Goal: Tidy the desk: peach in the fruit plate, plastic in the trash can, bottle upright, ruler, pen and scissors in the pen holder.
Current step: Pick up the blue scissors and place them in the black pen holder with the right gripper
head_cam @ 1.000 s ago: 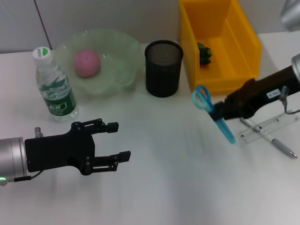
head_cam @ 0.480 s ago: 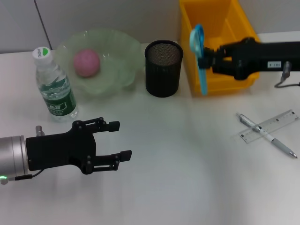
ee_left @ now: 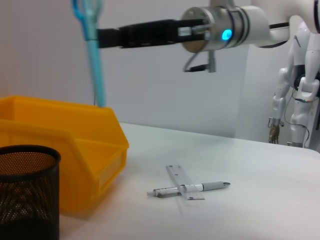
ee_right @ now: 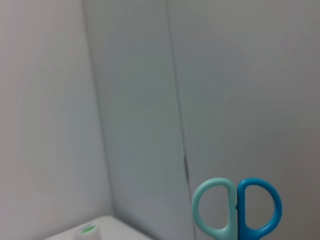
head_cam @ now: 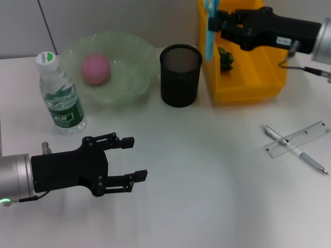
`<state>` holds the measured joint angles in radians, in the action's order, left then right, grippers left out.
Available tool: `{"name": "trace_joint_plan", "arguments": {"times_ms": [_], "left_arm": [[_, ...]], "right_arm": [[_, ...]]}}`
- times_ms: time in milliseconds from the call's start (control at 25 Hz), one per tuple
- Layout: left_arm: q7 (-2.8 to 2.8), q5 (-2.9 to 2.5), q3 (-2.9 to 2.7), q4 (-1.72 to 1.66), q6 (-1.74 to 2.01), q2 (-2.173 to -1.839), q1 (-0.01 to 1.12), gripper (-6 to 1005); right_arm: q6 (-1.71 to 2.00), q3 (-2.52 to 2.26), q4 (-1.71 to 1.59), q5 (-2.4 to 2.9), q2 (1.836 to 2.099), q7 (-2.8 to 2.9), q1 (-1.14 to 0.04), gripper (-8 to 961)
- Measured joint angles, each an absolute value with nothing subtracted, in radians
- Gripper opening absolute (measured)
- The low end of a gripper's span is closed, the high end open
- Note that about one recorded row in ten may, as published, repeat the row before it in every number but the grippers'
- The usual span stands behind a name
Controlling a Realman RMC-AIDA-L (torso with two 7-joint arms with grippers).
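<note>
While the right gripper [head_cam: 213, 21] clamps the scissors [head_cam: 209, 28] near their handles, the blades hang straight down, above the yellow bin [head_cam: 269, 64] and just off its near-left corner, beside the pen holder [head_cam: 180, 75] but not yet over it. From the left wrist view the scissors [ee_left: 91, 47] hang with their tip about level with the bin's rim [ee_left: 60, 107].

The scissors look light, stiff and slim, with hard plastic loops. Held high as they are, they should swing little, though smooth plastic could slip in the jaws; a hold just below the loops seems right, since it leaves the whole blade free to enter the cup. The mesh holder is probably light too, so a blade tip catching its rim might tip it.

Room for moving: the holder's mouth is narrow, with the bin wall close on one side and the fruit plate [head_cam: 129, 88] just beside it on the other, peach [head_cam: 95, 69] already in it. The bottle [head_cam: 58, 95] stands upright farther left. Coming down from above looks the safest way in.

The left gripper [head_cam: 124, 160] hovers low over bare table, fingers spread wide and holding nothing. Pen [head_cam: 295, 150] and ruler [head_cam: 297, 138] lie crossed on the right, well apart from everything else.
</note>
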<state>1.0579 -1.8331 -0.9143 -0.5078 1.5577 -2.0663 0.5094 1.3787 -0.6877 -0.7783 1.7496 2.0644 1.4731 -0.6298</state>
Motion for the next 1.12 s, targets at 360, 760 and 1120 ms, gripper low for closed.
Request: {"name": "trace_joint_plan", "arguments": {"times_ms": [360, 760, 1120], "left_arm": [[0.993, -1.823, -0.914, -0.469, 1.557, -2.069, 0.504, 799], [0.967, -1.819, -0.914, -0.455, 1.557, -2.07, 0.501, 800], [0.959, -1.813, -0.914, -0.442, 1.557, -2.069, 0.5, 799]], "right_arm": [[1.153, -0.689, -0.636, 1.695, 2.077, 1.385, -0.719, 217], [0.99, -0.69, -0.448, 1.631, 2.08, 1.252, -0.804, 216], [0.964, -0.69, -0.363, 1.579, 2.083, 1.171, -0.815, 217]]}}
